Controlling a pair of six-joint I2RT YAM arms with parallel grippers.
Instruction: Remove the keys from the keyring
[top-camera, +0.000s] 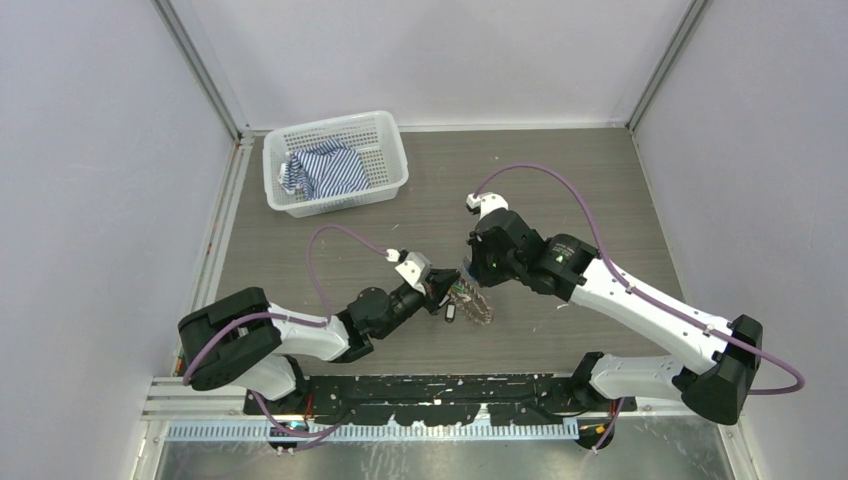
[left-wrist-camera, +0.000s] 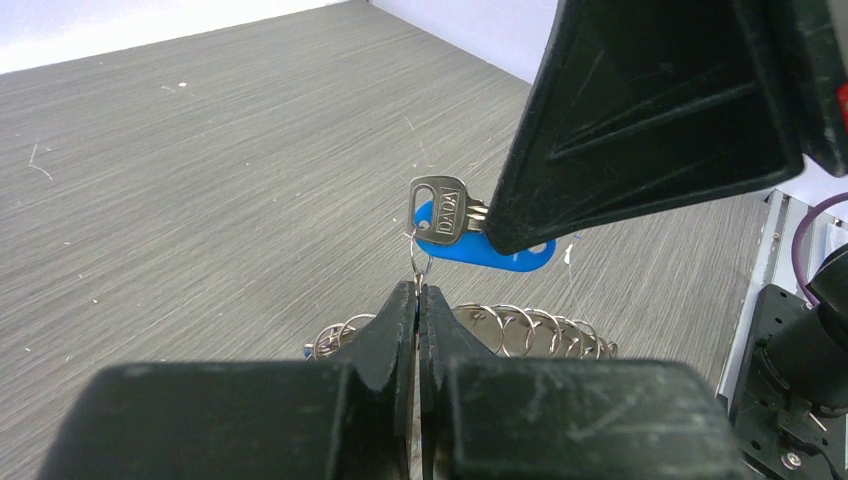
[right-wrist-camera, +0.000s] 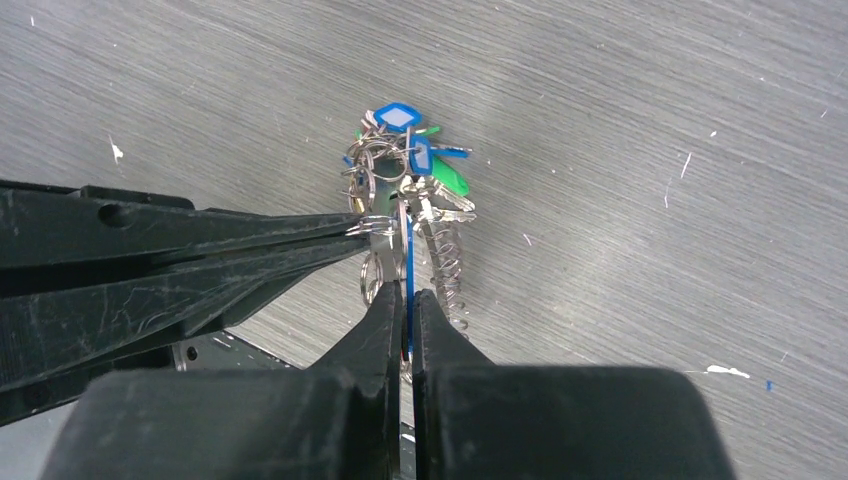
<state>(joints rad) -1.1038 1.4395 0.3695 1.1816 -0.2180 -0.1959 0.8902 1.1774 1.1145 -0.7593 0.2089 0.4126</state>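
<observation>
From the left wrist, the blade of the silver key and one end of its blue tag vanish behind a finger of the right gripper. The jaws of the left gripper hide much of the keyring (only a row of small rings shows). From above, the keys are too small to tell apart.

my top camera looks down from high behind the near edge over the whole table. left wrist looks low and level, right wrist steeply down, both close on the same keys.
</observation>
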